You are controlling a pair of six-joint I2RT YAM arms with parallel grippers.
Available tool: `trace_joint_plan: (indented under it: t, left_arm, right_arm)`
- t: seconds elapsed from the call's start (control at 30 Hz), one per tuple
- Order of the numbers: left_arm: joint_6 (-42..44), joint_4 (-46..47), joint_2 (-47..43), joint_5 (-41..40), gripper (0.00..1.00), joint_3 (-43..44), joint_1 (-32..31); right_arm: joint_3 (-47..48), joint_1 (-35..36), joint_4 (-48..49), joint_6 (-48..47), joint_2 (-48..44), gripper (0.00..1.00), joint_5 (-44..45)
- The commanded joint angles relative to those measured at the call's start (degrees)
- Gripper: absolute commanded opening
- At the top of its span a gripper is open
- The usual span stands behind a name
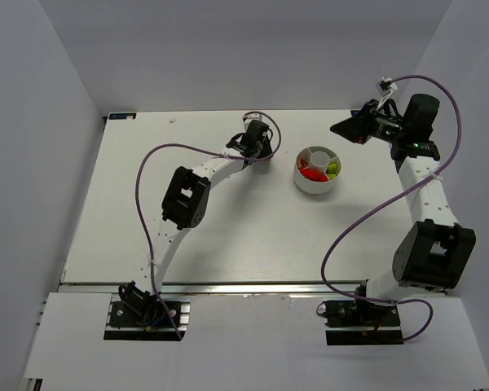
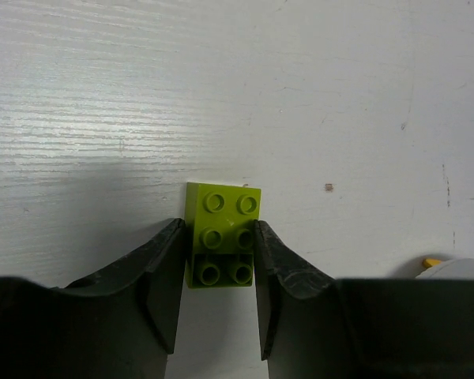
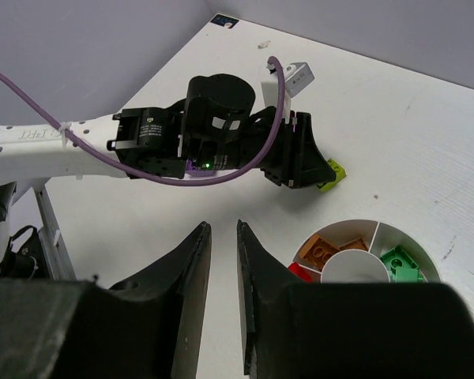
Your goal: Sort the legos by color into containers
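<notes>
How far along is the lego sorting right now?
An orange brick, a red brick and a green brick already lie in the bowl's compartments. The left gripper is closed on a yellow-green brick lying on the table. It still needs lifting into the bowl.

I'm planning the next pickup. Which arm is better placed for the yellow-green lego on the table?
Left. The left gripper has fingers against both sides of the lego on the table; the right gripper hangs empty near the bowl.

Open table (image 1: 253, 236) across the near middle, only the white bowl (image 1: 314, 188) just right of the left tool (image 2: 219, 237).
</notes>
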Motion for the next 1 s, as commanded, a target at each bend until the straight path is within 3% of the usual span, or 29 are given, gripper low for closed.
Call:
trace_joint_plan:
  t: [0.0,0.1,0.43,0.57,0.7,0.97]
  left_arm:
    - [2.7,-6.7,0.6,-1.5,0.38,-4.0,-0.4]
    - [4.0,-1.7,-4.4,0.5,0.33,-9.0,-0.4]
    - [4.7,17.7,-27.8,13.5,0.29,-41.4,-0.1]
    - [2.0,29.4,-34.3,22.0,0.28,-53.5,-0.1]
    - [0.3,37.5,-40.3,25.6,0.27,-66.5,-0.2]
    - [-2.1,47.0,-47.5,30.3,0.27,-75.5,-0.3]
  right_arm:
    - [0.4,-0.6,0.5,-0.1,-2.0,0.26,-0.6]
    - [0.8,-0.6,-1.7,-1.3,-1.6,0.26,-0.7]
    - [4.0,2.0,-14.0,-8.4,1.6,0.3,-1.4]
    - [5.1,7.6,-23.0,-15.0,2.3,0.31,0.5]
    - [4.7,13.7,-27.3,-15.5,3.8,0.33,3.3]
    - [4.8,22.0,-33.3,-12.5,9.0,0.38,8.4]
